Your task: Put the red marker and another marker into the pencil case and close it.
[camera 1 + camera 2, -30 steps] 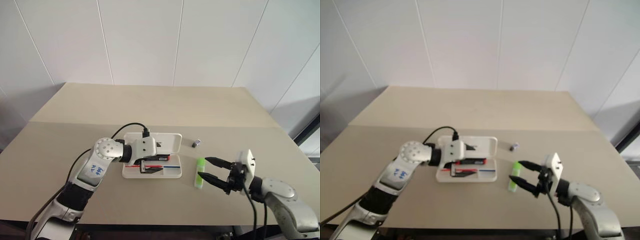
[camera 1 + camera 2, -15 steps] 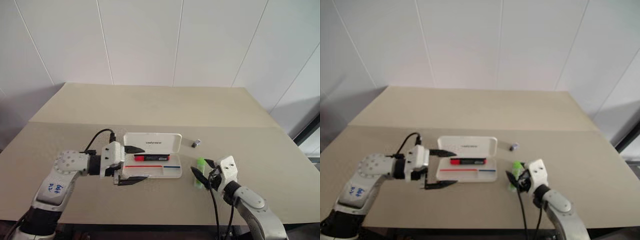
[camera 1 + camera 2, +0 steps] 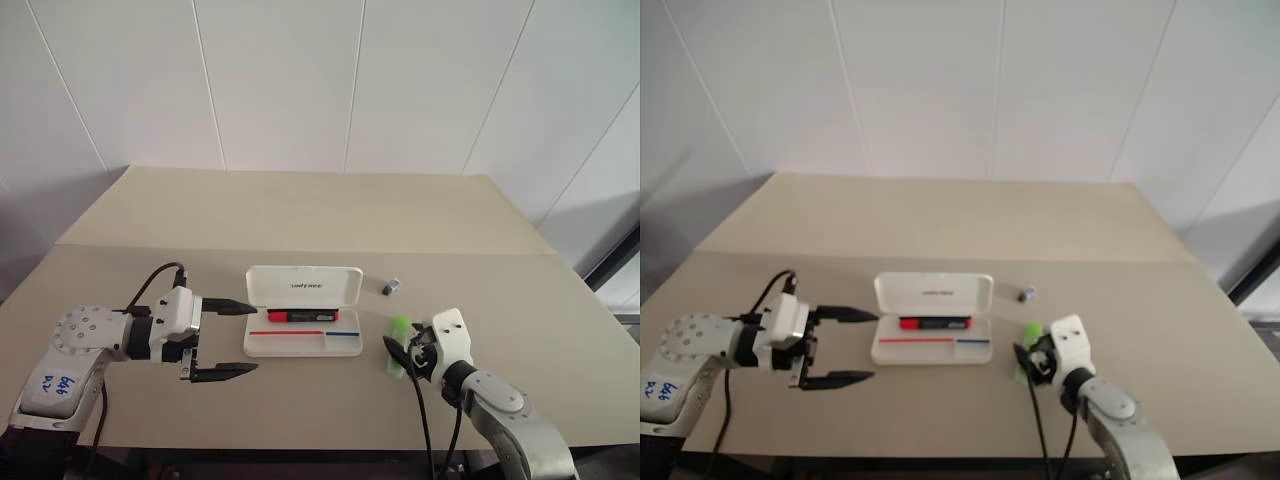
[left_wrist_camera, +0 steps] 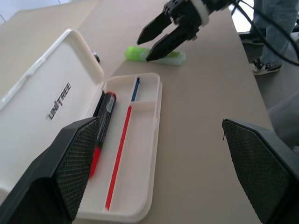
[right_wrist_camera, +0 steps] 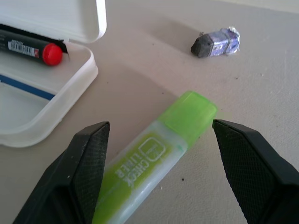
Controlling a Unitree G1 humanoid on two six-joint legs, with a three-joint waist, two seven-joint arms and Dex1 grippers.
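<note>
The white pencil case (image 3: 335, 345) lies open at the table's middle, lid up. In its tray, against the hinge, rests the red marker (image 3: 303, 316), black with a red cap. My left gripper (image 3: 254, 338) hangs open just left of the case, holding nothing. Right of the case the light green marker (image 3: 401, 326) lies on the table. My right gripper (image 3: 404, 346) is open and low over the green marker's near end. In the right wrist view its fingers (image 5: 88, 172) stand on either side of the green marker (image 5: 159, 144), not touching it.
A small grey-dark piece (image 3: 392, 286) lies on the table behind the green marker. The table runs bare to its far edge against a white wall. A person's legs (image 4: 275, 23) show beyond the table's right side.
My left gripper has drawn back to the left from over the case, with the red marker lying in the tray. My right gripper has turned and dropped toward the green marker.
</note>
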